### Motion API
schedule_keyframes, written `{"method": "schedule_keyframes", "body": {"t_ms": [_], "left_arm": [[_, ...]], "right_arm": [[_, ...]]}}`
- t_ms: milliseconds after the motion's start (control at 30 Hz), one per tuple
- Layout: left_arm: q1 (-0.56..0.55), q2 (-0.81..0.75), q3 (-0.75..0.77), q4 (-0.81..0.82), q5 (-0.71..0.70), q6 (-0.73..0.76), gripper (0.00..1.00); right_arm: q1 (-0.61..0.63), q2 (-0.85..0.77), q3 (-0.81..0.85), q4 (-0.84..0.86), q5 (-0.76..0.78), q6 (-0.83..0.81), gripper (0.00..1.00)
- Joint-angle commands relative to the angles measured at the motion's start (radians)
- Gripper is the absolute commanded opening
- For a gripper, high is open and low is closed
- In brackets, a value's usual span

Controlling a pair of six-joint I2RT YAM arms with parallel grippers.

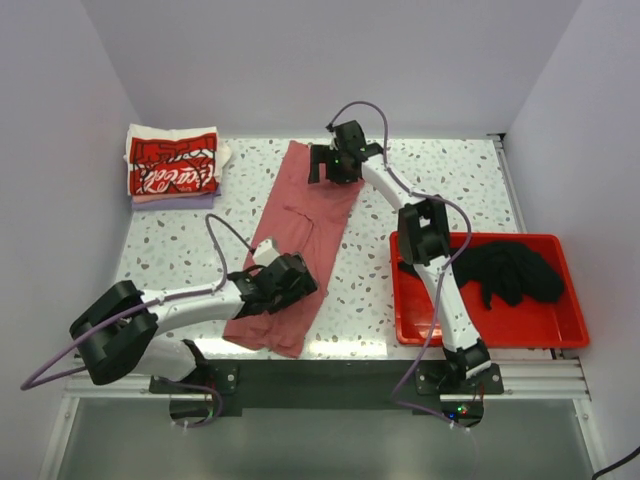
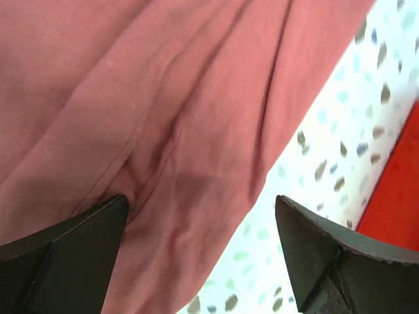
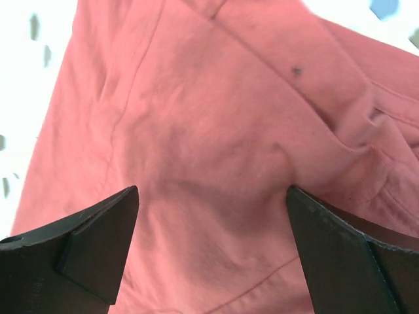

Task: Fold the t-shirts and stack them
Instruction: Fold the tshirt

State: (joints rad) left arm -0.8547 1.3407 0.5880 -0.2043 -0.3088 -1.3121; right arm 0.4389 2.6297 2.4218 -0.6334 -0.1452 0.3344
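**Top view.** The dusty-red t-shirt lies as a long strip on the table. You see the left gripper over the shirt's near end and the right gripper over its far end. The folded stack sits to the left of the far end. To the shirt's right, the black t-shirt lies in the red bin.

**Left wrist view.** The fingers are spread wide over the red cloth, pinching nothing.

**Right wrist view.** The fingers are likewise parted over the cloth.
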Motion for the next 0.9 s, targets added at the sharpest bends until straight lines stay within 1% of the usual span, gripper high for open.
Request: {"method": "schedule_keyframes", "body": {"t_ms": [0, 67, 167, 233, 300, 433, 467, 500, 533, 567, 600, 633, 667, 733, 833, 867], "left_arm": [[-0.099, 0.054, 0.027, -0.13, 0.057, -0.116, 1.0], [-0.147, 0.058, 0.047, -0.103, 0.065, -0.102, 1.0], [-0.21, 0.06, 0.104, -0.06, 0.041, -0.05, 1.0], [-0.23, 0.071, 0.177, -0.099, 0.014, -0.012, 1.0], [-0.242, 0.072, 0.248, -0.128, -0.022, 0.016, 1.0], [-0.251, 0.028, 0.305, -0.158, -0.055, 0.086, 1.0], [-0.251, 0.012, 0.308, -0.162, -0.076, 0.094, 1.0], [-0.251, -0.023, 0.311, -0.17, -0.088, 0.102, 1.0], [-0.251, -0.04, 0.308, -0.191, -0.102, 0.109, 1.0], [-0.251, -0.054, 0.305, -0.204, -0.122, 0.116, 1.0], [-0.25, -0.083, 0.299, -0.223, -0.137, 0.117, 1.0], [-0.25, -0.096, 0.296, -0.283, -0.154, 0.1, 1.0], [-0.25, -0.109, 0.289, -0.312, -0.183, 0.093, 1.0], [-0.25, -0.143, 0.265, -0.371, -0.202, 0.088, 1.0], [-0.25, -0.182, 0.201, -0.385, -0.19, 0.094, 1.0], [-0.25, -0.193, 0.178, -0.376, -0.165, 0.102, 1.0]], "right_arm": [[0.009, 0.107, -0.021, 0.05, -0.171, 0.049, 0.99], [0.009, 0.128, 0.003, 0.066, -0.212, 0.061, 0.99], [0.009, 0.125, 0.045, 0.074, -0.22, 0.051, 0.99], [0.008, 0.107, 0.066, 0.067, -0.226, 0.032, 0.99], [0.009, 0.06, 0.074, 0.057, -0.241, 0.017, 0.99], [0.011, -0.057, 0.066, 0.02, -0.255, -0.043, 0.99], [0.015, -0.078, 0.066, -0.029, -0.261, -0.061, 0.99], [0.018, -0.135, 0.062, -0.06, -0.261, -0.087, 0.99], [0.026, -0.164, 0.048, -0.086, -0.243, -0.136, 0.99], [0.037, -0.198, 0.027, -0.112, -0.225, -0.155, 0.99], [0.044, -0.242, -0.053, -0.109, -0.206, -0.17, 0.99], [0.049, -0.317, -0.102, -0.098, -0.171, -0.184, 0.99], [0.058, -0.357, -0.187, -0.079, -0.153, -0.184, 0.99], [0.063, -0.436, -0.252, -0.077, -0.107, -0.167, 0.99], [0.08, -0.502, -0.392, -0.094, -0.085, -0.117, 0.99], [0.102, -0.546, -0.485, -0.074, -0.079, -0.109, 0.99]]}}
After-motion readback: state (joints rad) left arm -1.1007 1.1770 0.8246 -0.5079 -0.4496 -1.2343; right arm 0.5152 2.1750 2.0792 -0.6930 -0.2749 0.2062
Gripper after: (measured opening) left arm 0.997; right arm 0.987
